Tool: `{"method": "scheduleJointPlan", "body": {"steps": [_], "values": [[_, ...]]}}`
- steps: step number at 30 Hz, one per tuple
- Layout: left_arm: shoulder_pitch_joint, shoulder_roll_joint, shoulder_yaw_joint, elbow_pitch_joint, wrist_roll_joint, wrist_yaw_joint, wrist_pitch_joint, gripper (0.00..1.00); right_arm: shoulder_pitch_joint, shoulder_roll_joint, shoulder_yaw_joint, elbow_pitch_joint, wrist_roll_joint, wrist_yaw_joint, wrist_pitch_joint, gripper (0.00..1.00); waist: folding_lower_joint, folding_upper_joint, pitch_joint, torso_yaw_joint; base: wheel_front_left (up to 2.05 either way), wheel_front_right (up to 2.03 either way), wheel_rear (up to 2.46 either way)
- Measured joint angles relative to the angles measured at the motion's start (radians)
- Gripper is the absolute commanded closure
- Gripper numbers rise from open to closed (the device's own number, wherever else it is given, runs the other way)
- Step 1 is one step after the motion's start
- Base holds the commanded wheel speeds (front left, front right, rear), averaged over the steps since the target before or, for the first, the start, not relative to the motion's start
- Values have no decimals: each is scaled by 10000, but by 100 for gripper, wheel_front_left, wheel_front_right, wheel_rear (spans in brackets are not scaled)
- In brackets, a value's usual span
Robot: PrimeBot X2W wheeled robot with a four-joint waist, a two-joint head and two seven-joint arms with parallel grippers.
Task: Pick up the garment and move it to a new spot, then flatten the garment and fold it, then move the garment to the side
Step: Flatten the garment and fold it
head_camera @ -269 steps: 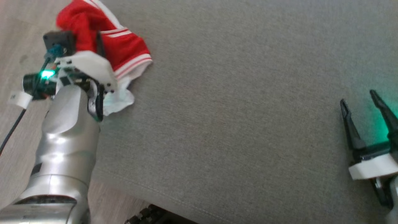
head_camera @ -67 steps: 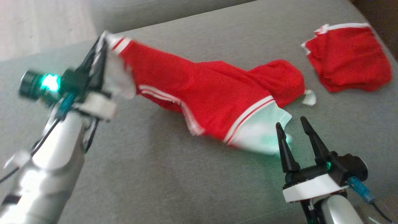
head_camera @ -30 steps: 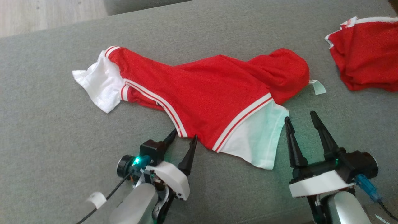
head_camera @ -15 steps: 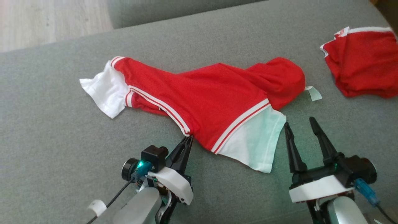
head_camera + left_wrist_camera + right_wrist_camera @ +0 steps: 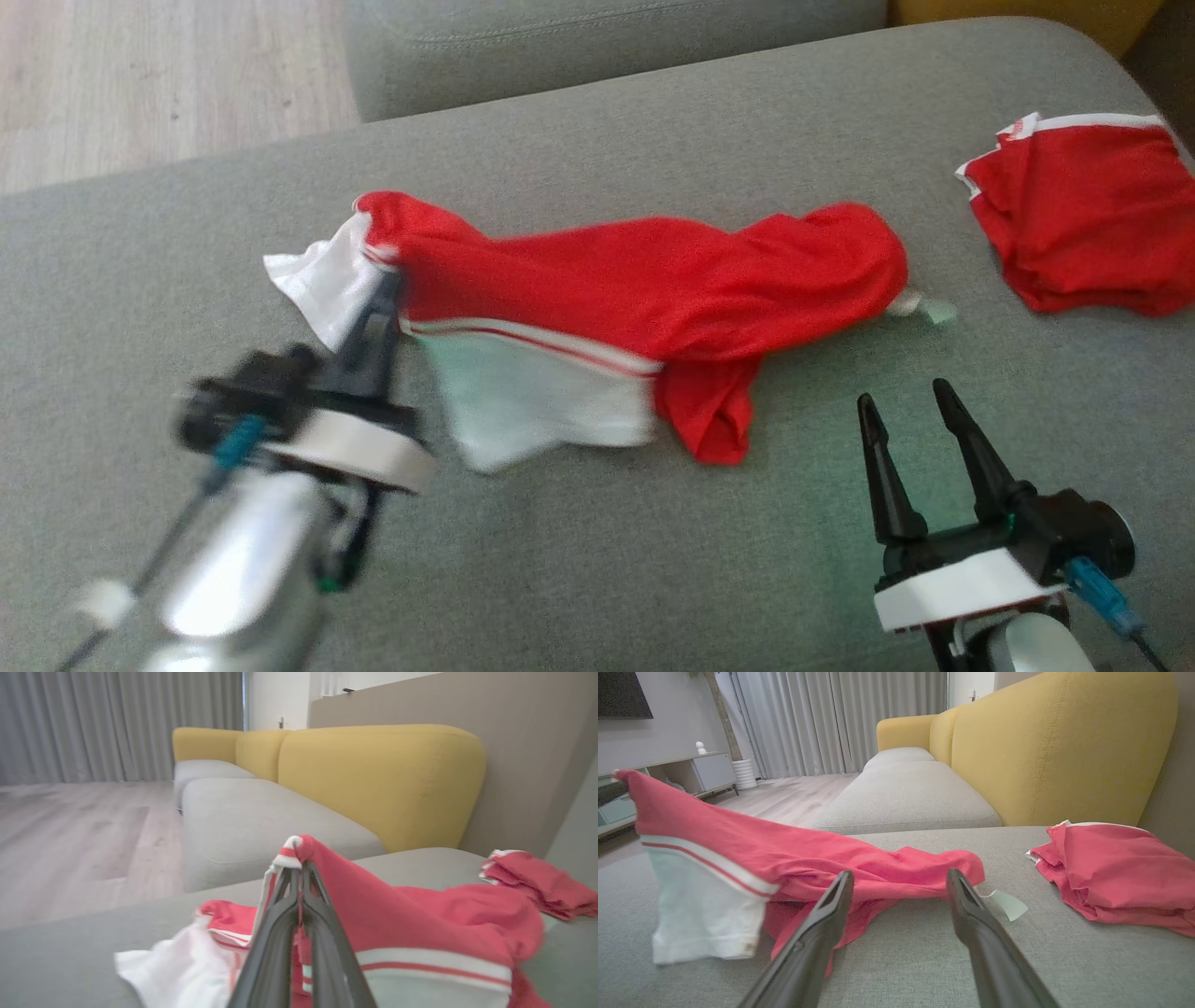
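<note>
The garment (image 5: 635,280) lies across the middle of the head view on the grey sofa seat (image 5: 560,560). Its long axis runs from left of centre to right of centre, almost level. The left end is raised off the seat; the rounded right end rests on it.

It is red cloth with white panels edged in red-and-white stripes. One white panel sticks out at the far left and a larger one hangs below the raised edge. A crumpled red fold droops at lower centre. A small pale tag (image 5: 924,309) lies at the right tip.

The left claw (image 5: 387,280), its fingers pressed together, pinches a fold of the red cloth by a striped white edge. The left wrist view (image 5: 299,868) shows this plainly. The right claw (image 5: 904,394) is spread, holds nothing, and sits at lower right, near the garment without touching it.

The left arm is smeared with blur in the head view, so its details are hard to make out. A second red garment (image 5: 1083,233) lies at upper right, cut by the frame edge.
</note>
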Motion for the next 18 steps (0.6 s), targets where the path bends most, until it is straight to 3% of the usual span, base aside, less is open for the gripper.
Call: {"method": "scheduleJointPlan", "body": {"steps": [3,7,13,14,15,16,18], "values": [[1,907,328,-324,44,69,242,100,-1,0,-44,-6,-2,0,0,0,0,0,96,92,0,0,0],[-12,1499,581,-299,-54,48,644,100,-30,0,-54,-8,-12,2,0,0,0,0,350,205,0,0,0],[-568,1459,623,320,-36,-8,677,100,-241,0,-38,-6,-111,0,0,0,2,0,834,343,0,0,0],[-699,1379,633,468,-27,40,594,95,-291,0,-27,-6,-125,2,0,0,2,0,895,367,0,0,0],[-813,1292,633,614,-27,69,512,24,-335,0,-10,-6,-167,2,0,0,2,0,948,387,0,0,0],[-873,1191,650,717,-25,138,403,0,-363,2,-4,-6,-192,2,0,0,2,0,989,405,0,0,0],[-880,924,711,811,-19,368,213,0,-371,0,-13,-4,-190,2,0,0,2,0,1020,451,0,0,0]]}}
